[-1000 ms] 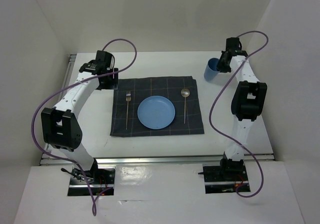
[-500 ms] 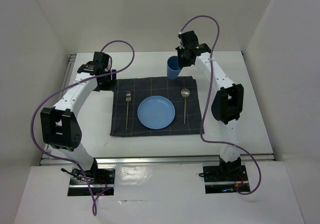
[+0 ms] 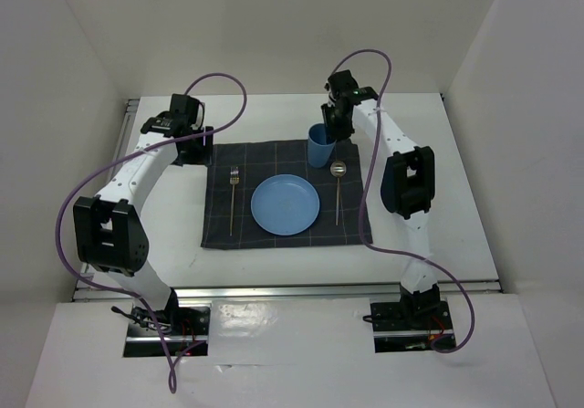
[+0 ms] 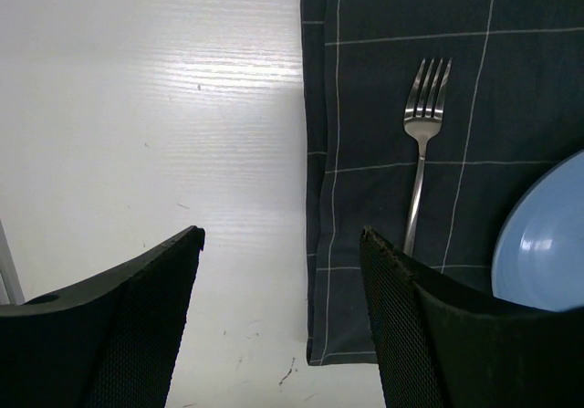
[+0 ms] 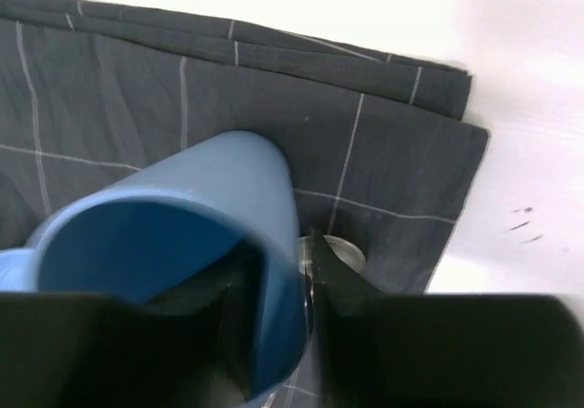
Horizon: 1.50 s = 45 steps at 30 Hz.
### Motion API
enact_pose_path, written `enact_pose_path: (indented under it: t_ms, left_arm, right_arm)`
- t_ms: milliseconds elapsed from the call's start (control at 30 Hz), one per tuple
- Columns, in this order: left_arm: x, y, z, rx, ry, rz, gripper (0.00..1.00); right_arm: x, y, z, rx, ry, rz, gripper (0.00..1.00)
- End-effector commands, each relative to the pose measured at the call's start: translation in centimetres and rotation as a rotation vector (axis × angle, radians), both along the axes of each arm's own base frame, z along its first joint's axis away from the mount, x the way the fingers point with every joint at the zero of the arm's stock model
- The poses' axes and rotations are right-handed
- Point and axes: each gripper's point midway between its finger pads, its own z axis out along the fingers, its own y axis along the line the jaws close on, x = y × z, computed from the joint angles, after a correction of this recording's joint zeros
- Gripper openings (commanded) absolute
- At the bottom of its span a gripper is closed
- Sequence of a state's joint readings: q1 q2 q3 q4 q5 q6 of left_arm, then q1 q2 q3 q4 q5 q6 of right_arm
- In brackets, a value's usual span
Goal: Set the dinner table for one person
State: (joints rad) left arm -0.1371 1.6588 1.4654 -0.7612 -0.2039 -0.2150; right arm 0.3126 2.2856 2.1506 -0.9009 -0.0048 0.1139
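One round blue plate, checked cloth

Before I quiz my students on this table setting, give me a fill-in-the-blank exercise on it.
The fork lies ____ of the blue plate. The spoon lies on the checked ____. The right gripper straddles the rim of the blue ____. The left gripper is ____.
Missing: left; cloth; cup; open.

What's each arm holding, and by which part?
Right fingers straddle the cup wall at the rim, one inside, one outside; clamped or not, can't tell. Left fingers open, empty.
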Motion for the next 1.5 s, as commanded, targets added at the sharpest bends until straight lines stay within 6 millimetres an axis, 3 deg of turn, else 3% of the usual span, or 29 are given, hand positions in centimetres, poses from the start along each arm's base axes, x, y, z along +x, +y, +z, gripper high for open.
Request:
enact_pose_path:
  t_ms: [0,100,233,300,333,367,433,467,500,533,567,600,633,667,733,767,867,900,967,1033,1167,1367,1467]
  left_arm:
    - [0.1,-0.1,1.9,-0.016,-0.061,-0.016,0.77]
    - [0.1,-0.1,1.9,-0.016,-0.061,-0.016,0.77]
    - [-0.1,-0.2,1.5,-0.022,-0.051,-0.021,0.77]
    - [0.1,-0.1,1.9,-0.013,-0.062,-0.014,0.77]
    - [0.1,-0.1,1.9,-0.013,-0.062,-0.014,0.77]
    - [0.3,0.2,2.2,-0.003,-0.072,-0.007,0.77]
    - [0.3,0.4,2.3,0.012,-0.072,-0.009,0.77]
    - [0.3,0.6,2.3,0.026,-0.072,-0.011,0.77]
    - [0.3,0.6,2.3,0.026,-0.072,-0.011,0.77]
    - [0.3,0.7,2.3,0.032,-0.071,-0.019,0.77]
    - [0.3,1.0,2.3,0.033,-0.071,-0.01,0.77]
    - [0.3,0.9,2.2,0.012,-0.067,-0.028,0.77]
    - [0.0,0.7,2.2,0.004,-0.063,-0.052,0.77]
    - [-0.2,0.8,1.6,-0.007,-0.048,-0.052,0.77]
    - [-0.6,0.9,1.5,-0.021,-0.042,-0.064,0.77]
    - [-1.1,1.1,1.3,-0.026,-0.035,-0.069,0.77]
    - [-1.5,1.3,0.8,-0.033,-0.029,-0.065,0.77]
    - [-1.5,1.8,1.2,-0.027,-0.04,-0.062,0.77]
    - [-1.6,3.0,1.6,0.007,-0.051,-0.027,0.77]
    - [-2.3,5.3,2.8,0.06,-0.041,0.031,0.77]
    - [-4.4,7.9,3.1,0.099,0.005,0.073,0.77]
    - [-8.5,8.4,2.6,0.083,0.047,0.061,0.77]
    - [-9.9,8.3,3.3,0.089,0.025,0.054,0.78]
  right_arm:
    - [0.7,0.6,1.8,0.029,-0.054,0.009,0.41]
    - [1.3,0.0,3.7,0.016,-0.113,-0.024,0.58]
    - [2.3,-0.8,9.8,0.017,-0.271,-0.064,0.74]
    - [2.4,-2.0,14.3,0.024,-0.377,-0.101,0.82]
    - [2.1,-2.8,15.7,0.007,-0.413,-0.128,0.84]
    - [1.3,-3.3,19.7,0.035,-0.504,-0.155,0.92]
    - [0.2,-5.4,22.2,0.049,-0.569,-0.222,1.0]
    - [-1.8,-7.0,23.2,0.037,-0.595,-0.253,1.0]
    - [-2.4,-7.7,23.9,0.061,-0.624,-0.294,1.0]
    - [-3.2,-9.2,24.0,0.061,-0.63,-0.342,1.0]
    - [-4.5,-10.4,21.0,0.034,-0.566,-0.377,1.0]
    - [-6.3,-11.2,22.1,0.078,-0.585,-0.416,1.0]
    - [-7.3,-13.0,21.0,0.086,-0.553,-0.462,1.0]
    - [-8.9,-13.0,17.3,0.117,-0.448,-0.454,1.0]
    - [-12.0,-14.3,15.3,0.17,-0.361,-0.516,1.0]
    - [-13.6,-14.5,12.5,0.166,-0.28,-0.536,1.0]
    - [-17.8,-16.5,10.6,0.121,-0.207,-0.662,1.0]
    - [-18.7,-17.7,10.8,0.076,-0.223,-0.721,1.0]
    - [-21.6,-18.3,11.5,0.082,-0.205,-0.827,1.0]
    - [-24.2,-18.2,12.4,0.112,-0.183,-0.872,1.0]
    - [-28.1,-18.0,13.2,0.148,-0.181,-0.892,1.0]
    - [-32.5,-17.3,16.3,0.227,-0.243,-0.856,1.0]
    - [-33.7,-17.2,18.0,0.263,-0.292,-0.844,1.0]
